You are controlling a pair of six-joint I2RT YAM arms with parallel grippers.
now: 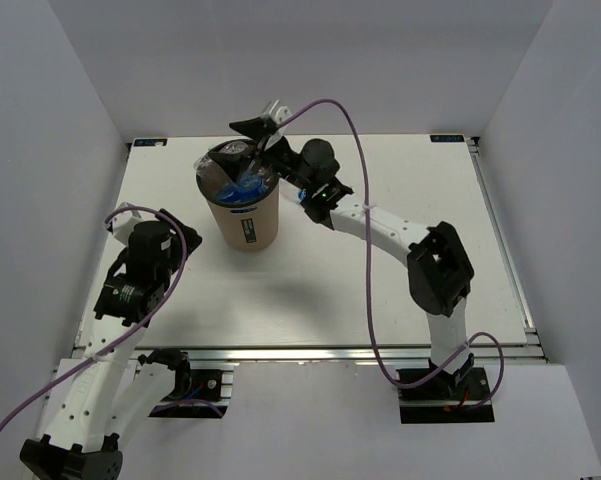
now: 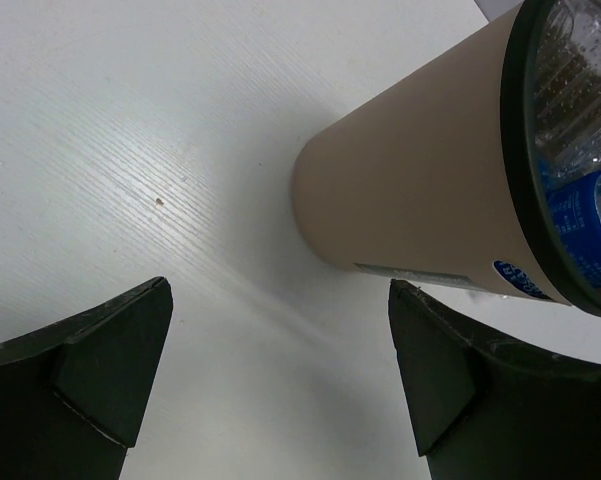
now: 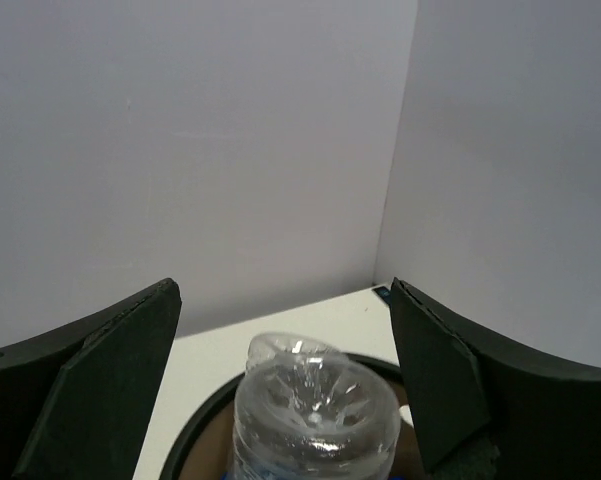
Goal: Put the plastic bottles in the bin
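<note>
Left fingers (image 2: 100, 370) and right fingers (image 3: 90, 390) gape wide; right arm (image 1: 380, 225) is stretched far forward.

Inside the bin (image 1: 242, 225), the plastic bottles (image 1: 248, 184) are mostly hidden, their number unclear.

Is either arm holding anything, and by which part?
Nothing is held. The right gripper is open above the bin, jaws clear of the bottle sticking out of it; the left gripper is open over the table.
</note>
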